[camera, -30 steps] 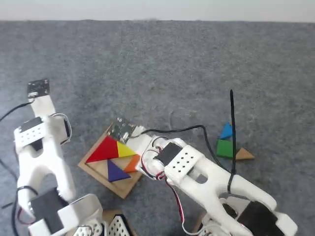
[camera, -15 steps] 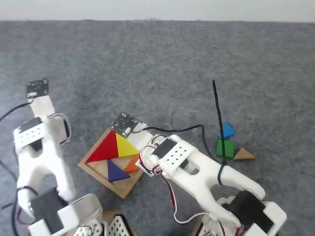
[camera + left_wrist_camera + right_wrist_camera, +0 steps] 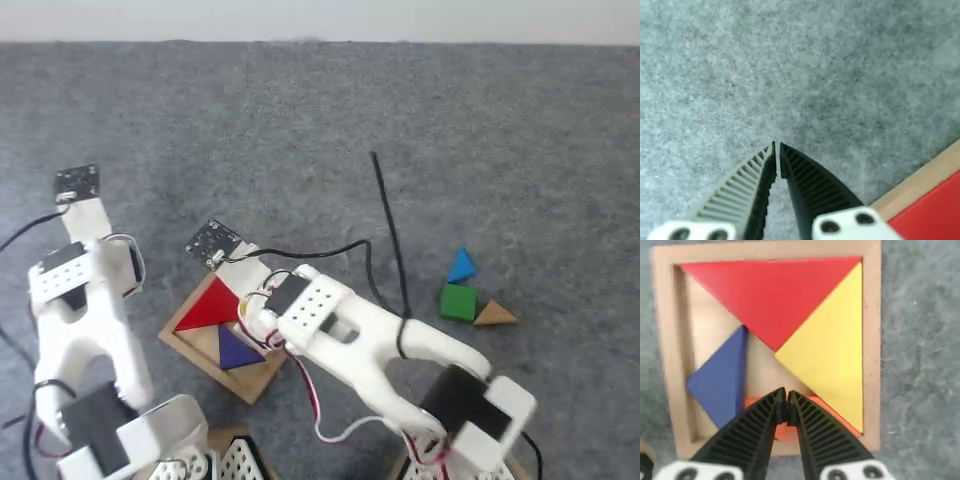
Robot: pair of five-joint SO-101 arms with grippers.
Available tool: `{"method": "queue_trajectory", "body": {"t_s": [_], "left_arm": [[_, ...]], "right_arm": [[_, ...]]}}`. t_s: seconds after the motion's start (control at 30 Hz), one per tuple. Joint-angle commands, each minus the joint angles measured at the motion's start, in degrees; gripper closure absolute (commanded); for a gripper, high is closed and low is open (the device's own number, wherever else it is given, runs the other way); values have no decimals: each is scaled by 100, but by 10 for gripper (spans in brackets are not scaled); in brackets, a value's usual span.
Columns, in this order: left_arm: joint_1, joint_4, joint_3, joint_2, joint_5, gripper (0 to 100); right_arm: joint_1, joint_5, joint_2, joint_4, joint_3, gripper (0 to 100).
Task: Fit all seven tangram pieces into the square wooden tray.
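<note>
The square wooden tray [image 3: 871, 340] holds a red triangle [image 3: 775, 295], a yellow triangle [image 3: 832, 360], a dark blue triangle [image 3: 720, 382] and an orange piece [image 3: 812, 402] that is partly hidden. My right gripper [image 3: 786, 394] is shut and empty, with its tips over the tray's bare wood at the orange piece's edge. From above, the right arm [image 3: 310, 310] covers the right half of the tray [image 3: 200, 345]. My left gripper [image 3: 776, 146] is shut over bare carpet beside a tray corner [image 3: 920, 182]. A light blue triangle [image 3: 460, 266], a green square [image 3: 458, 302] and a tan triangle [image 3: 495, 314] lie loose on the right.
Grey carpet covers the table. The left arm [image 3: 75, 290] stands left of the tray. A black cable [image 3: 390, 230] rises from the right arm. Both arm bases crowd the front edge.
The right arm has swung left across the tray and now hides the yellow and orange pieces from above. The left arm and loose pieces have not moved.
</note>
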Motion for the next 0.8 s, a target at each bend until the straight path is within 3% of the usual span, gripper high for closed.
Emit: {"method": "queue_trajectory", "body": {"t_s": [0.0, 0.27, 0.57, 0.77], "left_arm": [[-26, -114, -75, -79, -70, 987], [-26, -123, -75, -79, -70, 987], [-26, -123, -75, -79, -70, 987], [-26, -123, -75, -79, -70, 987]], "right_arm": [[-233, -193, 22, -84, -396, 992], [-585, -149, 84, -268, -396, 992], [-84, -132, 374, -224, -308, 992], [-13, 202, 426, 330, -334, 992]]}}
